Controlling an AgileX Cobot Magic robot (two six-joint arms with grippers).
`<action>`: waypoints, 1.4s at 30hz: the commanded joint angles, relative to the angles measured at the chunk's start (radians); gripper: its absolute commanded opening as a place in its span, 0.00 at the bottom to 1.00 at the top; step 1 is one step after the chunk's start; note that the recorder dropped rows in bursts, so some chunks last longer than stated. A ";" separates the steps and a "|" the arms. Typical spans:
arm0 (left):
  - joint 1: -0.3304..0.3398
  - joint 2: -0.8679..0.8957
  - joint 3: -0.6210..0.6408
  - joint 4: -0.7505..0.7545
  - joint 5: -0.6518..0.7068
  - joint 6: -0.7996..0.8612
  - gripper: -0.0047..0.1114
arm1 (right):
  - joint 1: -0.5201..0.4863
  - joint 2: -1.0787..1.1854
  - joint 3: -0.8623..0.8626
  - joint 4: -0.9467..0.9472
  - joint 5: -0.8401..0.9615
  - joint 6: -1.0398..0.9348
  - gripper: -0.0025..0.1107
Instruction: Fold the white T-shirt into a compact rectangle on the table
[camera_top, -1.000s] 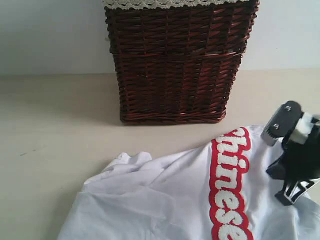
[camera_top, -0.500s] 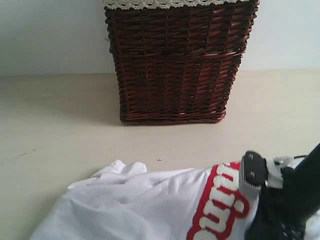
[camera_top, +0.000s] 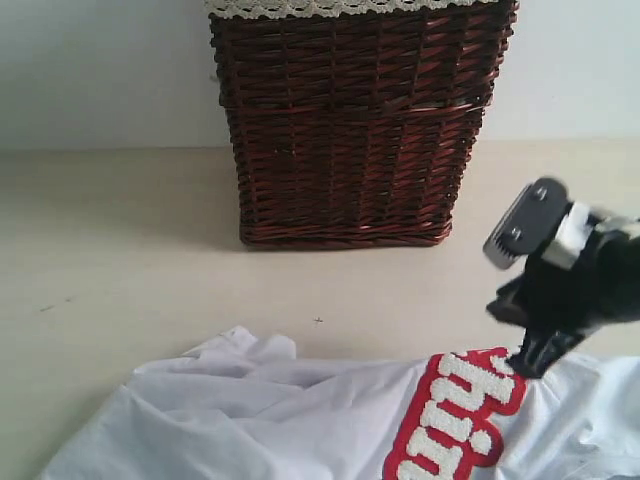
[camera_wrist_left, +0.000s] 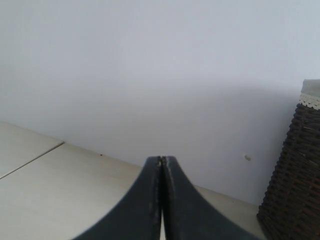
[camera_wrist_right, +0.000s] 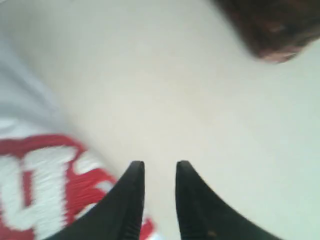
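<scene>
1. Only my left wrist view shows the left gripper (camera_wrist_left: 161, 161). Its jaws are pressed together on nothing and face a pale wall (camera_wrist_left: 150, 75).
2. The right wrist view shows the right gripper (camera_wrist_right: 157, 167) with its jaws slightly parted and bare table (camera_wrist_right: 200, 100) between them.
3. I count one white T-shirt (camera_top: 300, 410), one wicker basket (camera_top: 350, 130) and two grippers.
4. The shirt lies rumpled on the table in front of the basket. Its red lettering (camera_top: 450, 420) is just beside the right jaws, not between them.
</scene>
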 joint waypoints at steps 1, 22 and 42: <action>0.003 -0.006 0.004 0.003 0.003 0.001 0.04 | 0.001 -0.109 0.041 -0.067 -0.212 0.169 0.33; 0.003 -0.006 0.004 0.003 0.003 0.001 0.04 | -0.145 -0.542 0.206 -1.015 0.360 1.068 0.02; 0.003 -0.006 0.004 0.003 0.003 0.001 0.04 | -0.410 -0.221 0.208 -1.004 0.324 0.902 0.02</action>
